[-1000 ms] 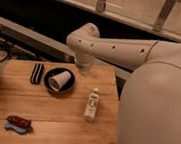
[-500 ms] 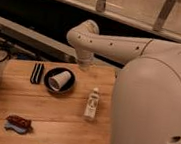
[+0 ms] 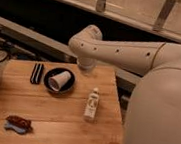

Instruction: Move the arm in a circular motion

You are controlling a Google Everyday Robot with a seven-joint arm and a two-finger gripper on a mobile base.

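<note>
Camera view: the arm [image 3: 122,53] enters from the right, out of the robot's large cream body [image 3: 158,116]. It runs almost level toward the left and ends in a rounded joint [image 3: 88,38]. Its long axis therefore lies right to left, above the far edge of the table [image 3: 52,114]. A row of small dark holes marks the side of this segment.

From the joint a short segment [image 3: 87,61] drops toward the table. The hand sits beyond the lower end of this segment and cannot be made out separately. It is closed, and nothing is seen held in it.

Items on the table:
- A black plate [image 3: 46,81] carrying a white cup [image 3: 58,79] on its side, just left of and nearer the camera than the lower end of the short segment.
- A dark flat object [image 3: 36,73], just beside the plate on its left.
- A small white bottle [image 3: 92,104], lying on the table nearer the camera, well apart from the arm.
- A red and blue packet [image 3: 18,123], at the near left corner.

Governing relation: the task's thing is the arm itself, so no grasp is called for. The circle should probably be swept at the present height or higher. The plate and cup are the nearest obstacles, so any dip on the leftward, near part of the sweep risks contact with them.
</note>
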